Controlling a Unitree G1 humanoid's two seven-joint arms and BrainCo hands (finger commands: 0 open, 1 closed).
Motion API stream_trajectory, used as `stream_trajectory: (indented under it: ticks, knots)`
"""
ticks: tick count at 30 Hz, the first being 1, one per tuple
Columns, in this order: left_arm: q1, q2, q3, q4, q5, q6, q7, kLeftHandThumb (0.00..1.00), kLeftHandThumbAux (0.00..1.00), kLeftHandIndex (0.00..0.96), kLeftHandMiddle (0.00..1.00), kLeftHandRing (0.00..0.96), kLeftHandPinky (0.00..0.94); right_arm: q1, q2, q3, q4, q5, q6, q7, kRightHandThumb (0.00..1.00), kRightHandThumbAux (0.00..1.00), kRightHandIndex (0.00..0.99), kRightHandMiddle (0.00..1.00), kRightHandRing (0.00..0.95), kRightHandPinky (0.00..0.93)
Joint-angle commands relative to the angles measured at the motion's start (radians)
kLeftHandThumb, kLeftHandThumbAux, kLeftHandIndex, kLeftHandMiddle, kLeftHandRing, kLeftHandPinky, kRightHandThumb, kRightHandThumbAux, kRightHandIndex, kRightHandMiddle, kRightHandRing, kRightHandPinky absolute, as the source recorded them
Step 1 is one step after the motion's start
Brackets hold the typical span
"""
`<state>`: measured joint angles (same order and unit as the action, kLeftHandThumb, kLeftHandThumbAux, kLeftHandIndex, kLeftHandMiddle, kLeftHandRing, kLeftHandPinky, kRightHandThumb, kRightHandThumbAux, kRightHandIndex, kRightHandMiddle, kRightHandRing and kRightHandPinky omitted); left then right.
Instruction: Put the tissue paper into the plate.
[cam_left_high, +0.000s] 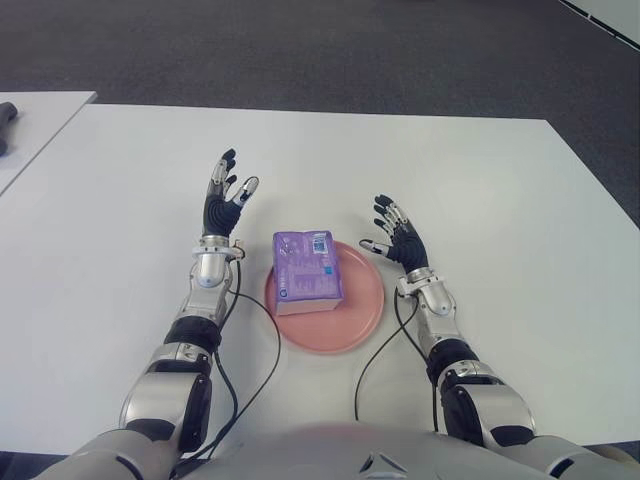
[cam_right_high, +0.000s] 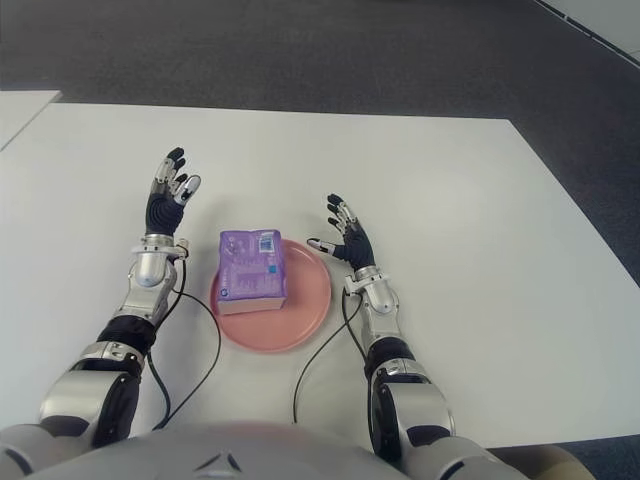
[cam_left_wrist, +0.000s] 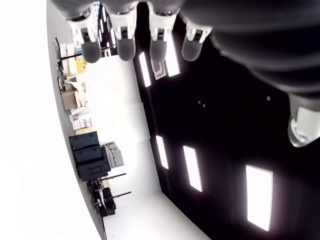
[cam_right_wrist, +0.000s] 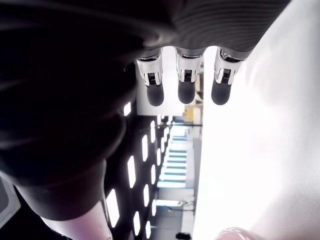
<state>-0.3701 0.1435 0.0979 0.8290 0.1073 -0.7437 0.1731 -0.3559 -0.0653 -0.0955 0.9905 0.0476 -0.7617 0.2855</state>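
- Left hand (cam_left_high: 226, 197) & right hand (cam_left_high: 397, 237) being held spread, nothing gripped, either side of plate (cam_left_high: 362, 308).
- Tissue paper (cam_left_high: 307, 270) being carried by plate already; task judged done, no further move being called for.

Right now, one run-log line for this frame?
tissue pack: on pink plate | left hand: open, left of plate, empty | right hand: open, right of plate, empty | table: white
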Motion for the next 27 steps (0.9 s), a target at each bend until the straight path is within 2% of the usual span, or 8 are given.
stream_trajectory:
  ticks: [1,12,16,20,27]
  knots:
    - [0.005,0.005,-0.007,0.047,0.024,-0.023,0.024,0.0,0.355,0.0,0.0,0.0,0.0,0.08,0.003,-0.009,0.05,0.012,0.003,0.006,0.0,0.876,0.038,0.005,0.0,0.048]
    - [0.015,-0.007,-0.01,0.102,0.039,-0.07,0.055,0.0,0.353,0.0,0.0,0.0,0.0,0.081,0.005,-0.024,0.036,0.036,0.035,0.02,0.0,0.885,0.034,0.0,0.0,0.043]
    - [0.042,-0.028,-0.02,0.093,0.041,-0.075,0.059,0.0,0.355,0.0,0.0,0.0,0.0,0.087,0.005,-0.032,0.024,0.047,0.04,0.031,0.0,0.887,0.033,0.0,0.0,0.041]
    - [0.099,-0.061,-0.037,0.033,0.043,-0.06,0.056,0.0,0.365,0.0,0.0,0.0,0.0,0.089,0.004,-0.037,0.022,0.05,0.039,0.037,0.0,0.889,0.032,0.0,0.0,0.039]
    - [0.131,-0.077,-0.044,0.011,0.008,-0.03,0.016,0.0,0.382,0.0,0.0,0.0,0.0,0.087,0.004,-0.049,0.018,0.063,0.056,0.053,0.0,0.893,0.033,0.0,0.0,0.038]
